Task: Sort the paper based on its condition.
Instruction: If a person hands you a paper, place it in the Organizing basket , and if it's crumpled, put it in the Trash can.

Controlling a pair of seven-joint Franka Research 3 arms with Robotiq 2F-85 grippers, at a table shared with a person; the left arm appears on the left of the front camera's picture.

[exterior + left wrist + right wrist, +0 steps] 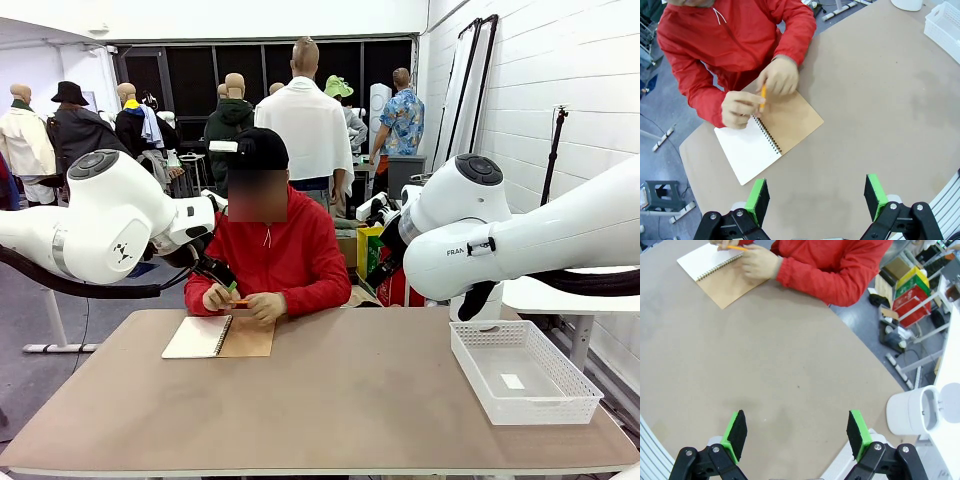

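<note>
A spiral-bound notebook [218,337] with a brown cover lies open at a smooth white page [747,150] on the far left of the table. The person's hands [780,76] rest at its top edge and hold an orange pen [762,97]. Loose sheets of paper are out of view. My left gripper [815,200] hangs open and empty high above the table, on the near side of the notebook [792,122]. My right gripper [797,437] is also open and empty, above bare tabletop, with the notebook [720,270] far off.
A white plastic mesh tray [470,370] stands at the right side of the brown table [330,410], with a small white patch on its floor. A white bin sits at the table's far right corner. A person in red sits at the far side.
</note>
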